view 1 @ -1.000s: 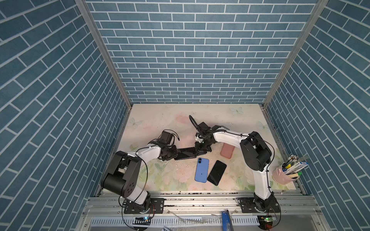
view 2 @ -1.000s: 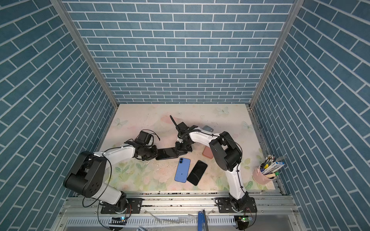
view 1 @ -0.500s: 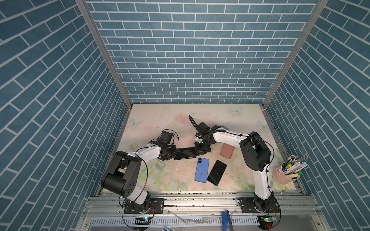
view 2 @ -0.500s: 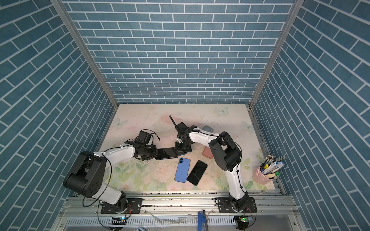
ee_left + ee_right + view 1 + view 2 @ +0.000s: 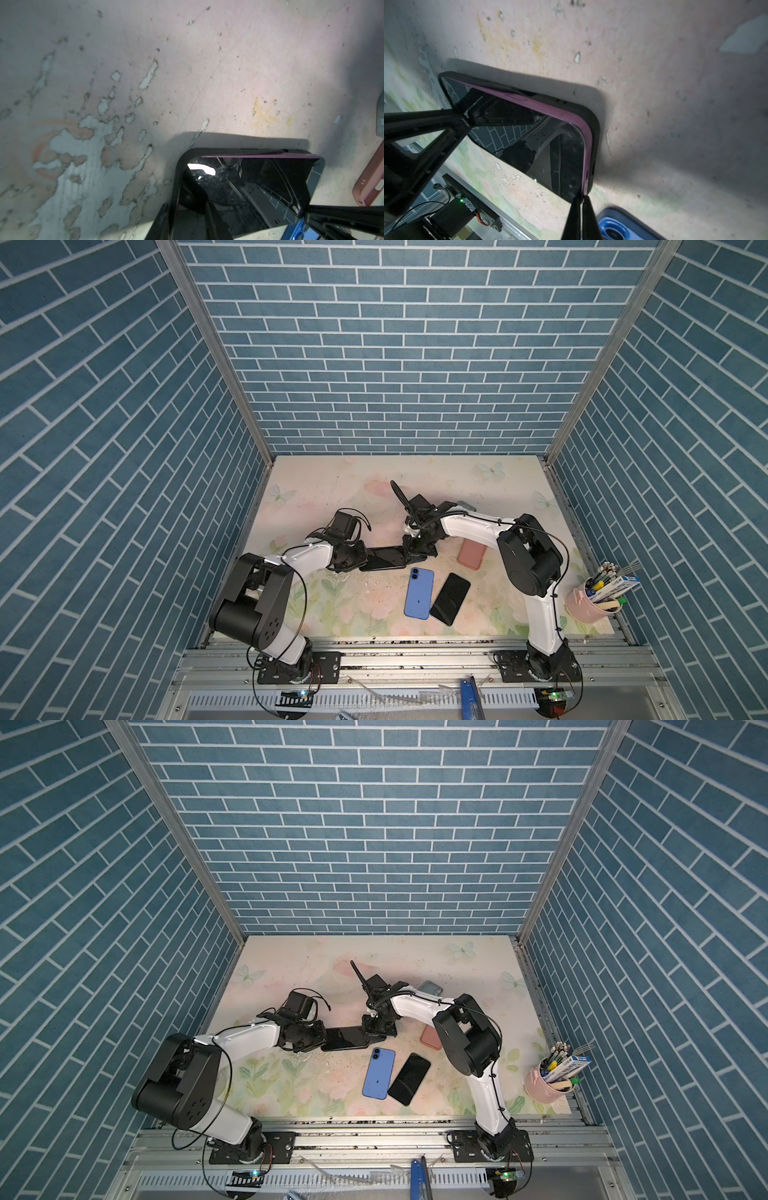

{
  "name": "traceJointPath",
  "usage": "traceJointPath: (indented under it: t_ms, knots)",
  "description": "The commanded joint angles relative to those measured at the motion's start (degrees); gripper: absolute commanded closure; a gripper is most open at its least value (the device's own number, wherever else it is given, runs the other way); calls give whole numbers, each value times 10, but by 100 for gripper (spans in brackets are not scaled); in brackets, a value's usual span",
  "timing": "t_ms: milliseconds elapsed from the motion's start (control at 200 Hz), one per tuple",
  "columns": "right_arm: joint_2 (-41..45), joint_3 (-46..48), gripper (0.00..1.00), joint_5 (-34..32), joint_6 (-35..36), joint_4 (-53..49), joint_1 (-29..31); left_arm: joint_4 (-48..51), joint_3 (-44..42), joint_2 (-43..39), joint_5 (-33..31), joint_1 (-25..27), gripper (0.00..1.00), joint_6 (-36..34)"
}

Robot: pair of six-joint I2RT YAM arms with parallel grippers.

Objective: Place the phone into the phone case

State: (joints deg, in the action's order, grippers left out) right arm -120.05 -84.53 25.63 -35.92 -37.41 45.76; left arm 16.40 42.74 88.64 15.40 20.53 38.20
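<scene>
Two grippers at the case [image 5: 595, 133]: left gripper [image 5: 363, 562] sits part open at its end; right gripper [image 5: 581, 207], tips together, touches the phone [image 5: 550, 149] corner; purple edge above rim.

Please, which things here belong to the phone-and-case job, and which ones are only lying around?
In the job: purple-edged phone, black case, left gripper, right gripper.

Lying about: blue phone, black phone, pink case, grey phone or case, pink pen cup.
</scene>
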Motion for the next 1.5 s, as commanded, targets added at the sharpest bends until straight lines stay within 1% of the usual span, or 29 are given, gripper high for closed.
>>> traceJointPath:
  t_ms: [0,1095,1495]
  knots:
    - [-105,43,95,25,-7,111,76,-21,-1,30,59,17,70,-4]
    - [-155,48,95,34,-21,140,101,-20,4,40,64,16,69,-6]
    - [-173,51,95,5,-32,135,112,-20,4,41,66,17,69,-6]
